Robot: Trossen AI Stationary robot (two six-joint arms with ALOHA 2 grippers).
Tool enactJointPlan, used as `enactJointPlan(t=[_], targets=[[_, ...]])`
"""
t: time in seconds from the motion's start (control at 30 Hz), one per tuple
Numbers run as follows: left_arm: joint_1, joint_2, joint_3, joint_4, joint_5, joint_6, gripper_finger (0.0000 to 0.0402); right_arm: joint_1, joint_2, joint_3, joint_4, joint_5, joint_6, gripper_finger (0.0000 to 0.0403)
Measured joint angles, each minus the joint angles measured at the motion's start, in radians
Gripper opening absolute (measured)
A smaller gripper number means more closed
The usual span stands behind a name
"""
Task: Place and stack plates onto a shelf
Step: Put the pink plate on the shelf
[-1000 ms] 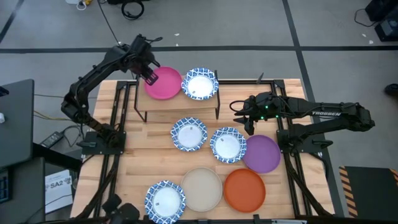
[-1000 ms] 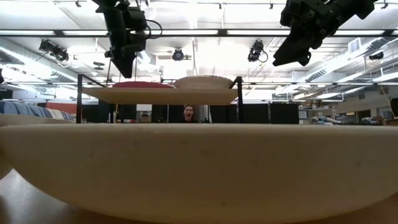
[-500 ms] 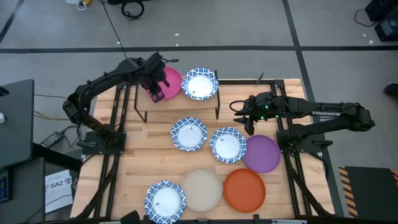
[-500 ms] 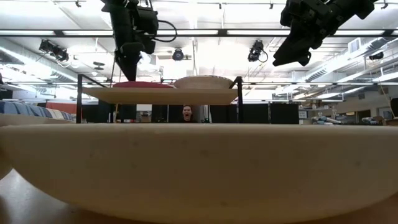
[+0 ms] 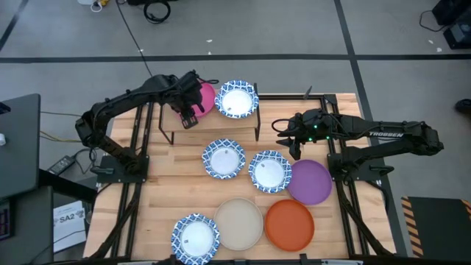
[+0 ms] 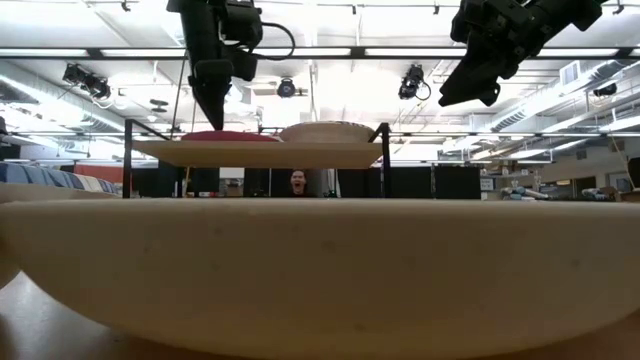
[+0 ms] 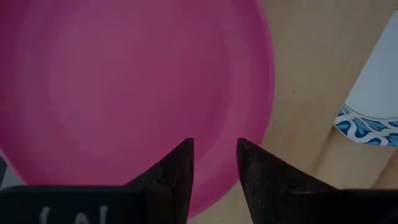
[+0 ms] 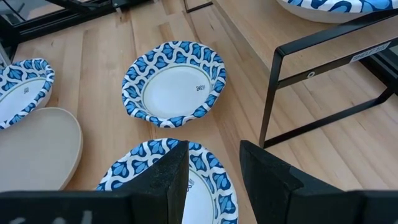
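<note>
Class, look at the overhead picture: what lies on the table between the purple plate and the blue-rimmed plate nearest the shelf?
Another blue-rimmed plate lies between the purple plate and that plate, touching the purple one; the high view shows it.

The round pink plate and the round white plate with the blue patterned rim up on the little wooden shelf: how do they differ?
The round pink plate is plain; the round white plate with the blue patterned rim is patterned. The left gripper hangs over the pink plate's edge; nothing is over the white one. Both sit side by side on the small wooden shelf.

shelf (image 5: 210, 118) top filled by two plates, bare table (image 5: 176, 188) left of the floor plates
</note>
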Motion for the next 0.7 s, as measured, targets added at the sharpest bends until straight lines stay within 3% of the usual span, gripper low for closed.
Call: enactJointPlan(t=[0.7], targets=[[0.000, 0.000, 0.000, 0.012, -0.001, -0.007, 0.0128, 0.000, 0.000, 0.000, 0.000, 0.000, 0.000, 0.0149]])
